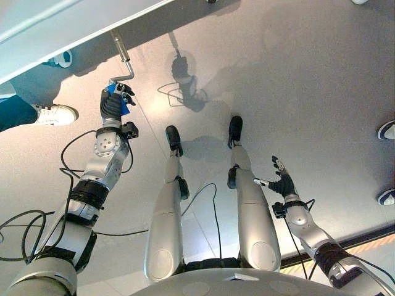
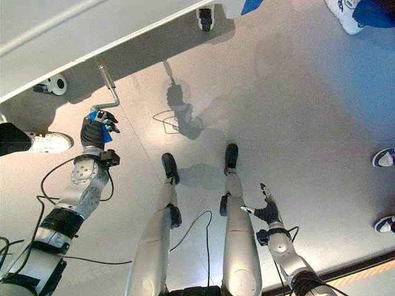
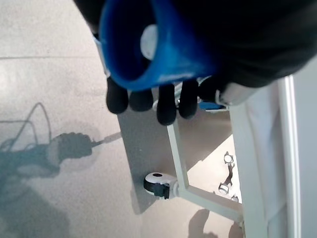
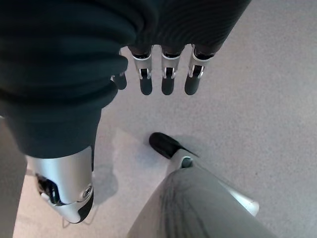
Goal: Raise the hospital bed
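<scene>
**Left hand on the bed crank**

Nearest, low at the robot's right side, the right hand (image 1: pixel 285 183) hangs over the floor (image 1: pixel 296 92), fingers straight and relaxed, holding nothing. Farther out, the left arm reaches forward; the left hand (image 1: pixel 115 102) is curled round the blue grip (image 1: pixel 117 98) of the metal crank handle (image 1: pixel 123 58). Its shaft runs up under the hospital bed's white frame (image 1: pixel 55 24). A caster (image 3: pixel 157 183) stands below. No writing is readable. A person's white shoe (image 1: pixel 57 113) stands beside the left arm.

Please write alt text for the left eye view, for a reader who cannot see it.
The left hand grips the blue handle of a metal crank under the bed. The right hand hangs open over the floor.
</scene>
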